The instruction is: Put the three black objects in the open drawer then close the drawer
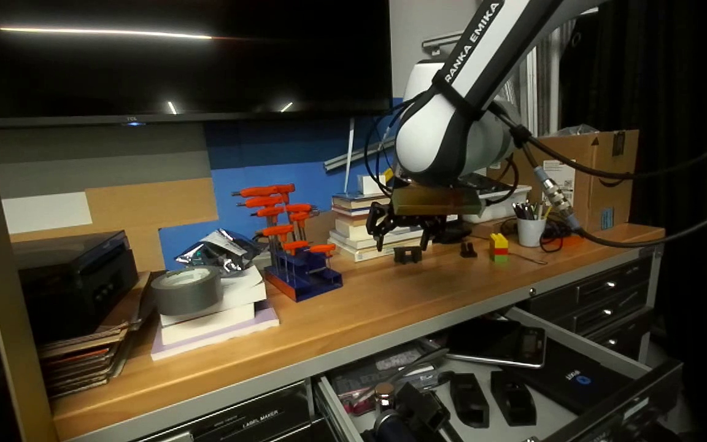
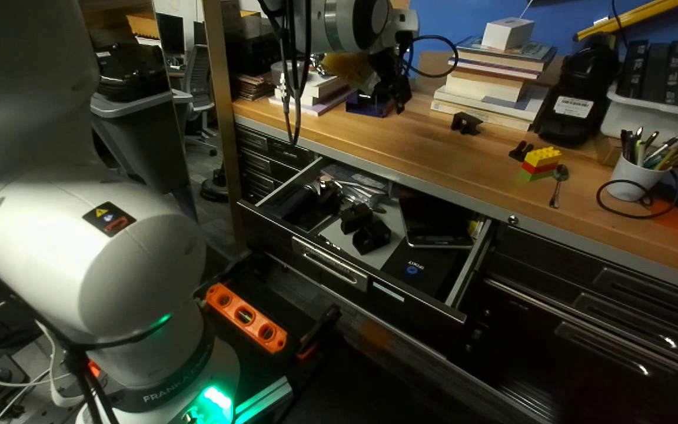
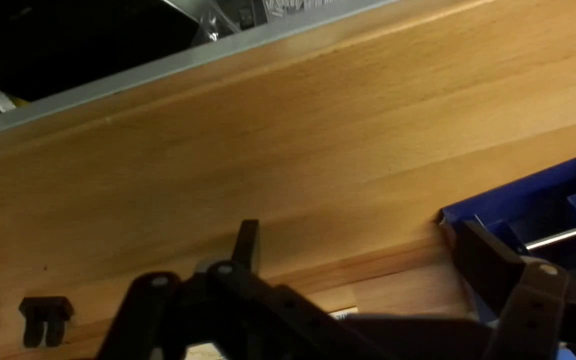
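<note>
While black two-fingered gripper (image 3: 360, 235) hangs spread, empty, aim toward four o'clock in an exterior view: black arched plastic-looking block (image 2: 467, 123). Straddle squarely.

A workshop or lab is indicated by the wooden-topped workbench (image 1: 390, 288), the open metal drawer (image 2: 339, 265) built into it and a drawer front (image 1: 237, 423) marked "LABEL MAKER". Orange-handled tools (image 1: 277, 231) are racked in a blue stand (image 1: 313, 287), a robot arm (image 2: 109, 253) is set up, and an orange spirit level (image 2: 245, 316) is seen. Beyond, an office chair (image 2: 201, 73) is glimpsed.
</note>
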